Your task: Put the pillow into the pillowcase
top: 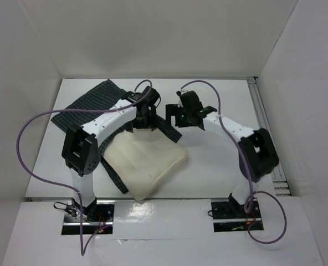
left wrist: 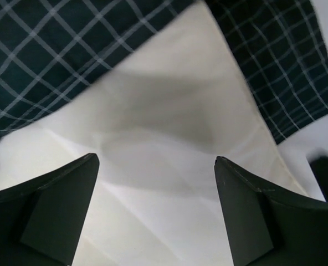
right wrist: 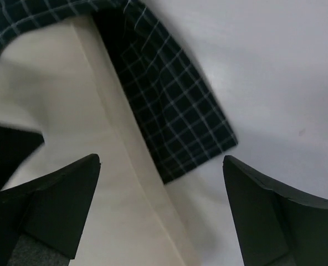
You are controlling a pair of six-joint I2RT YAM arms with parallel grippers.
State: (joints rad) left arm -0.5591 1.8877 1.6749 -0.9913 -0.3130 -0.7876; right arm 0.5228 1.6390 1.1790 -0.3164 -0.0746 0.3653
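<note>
The cream pillow (top: pixel 144 162) lies in the middle of the white table, on top of the dark checked pillowcase (top: pixel 92 105). Its near half is bare, and checked cloth overlaps its far end. My left gripper (top: pixel 147 119) hangs open just above that far end. In the left wrist view my left gripper (left wrist: pixel 155 159) has nothing between its jaws, with the pillow (left wrist: pixel 164 127) below and the pillowcase (left wrist: pixel 47 55) on both sides. My right gripper (top: pixel 174 114) hovers open over the pillow's far right corner. In its own view my right gripper (right wrist: pixel 162 159) spans the pillow (right wrist: pixel 53 105) edge and a pillowcase (right wrist: pixel 169 116) corner.
White walls close in the table (top: pixel 219 160) at the back and on both sides. A metal rail (top: pixel 265 127) runs along the right edge. Purple cables (top: pixel 25 138) loop off both arms. A strip of checked cloth (top: pixel 111 172) sticks out at the pillow's near left.
</note>
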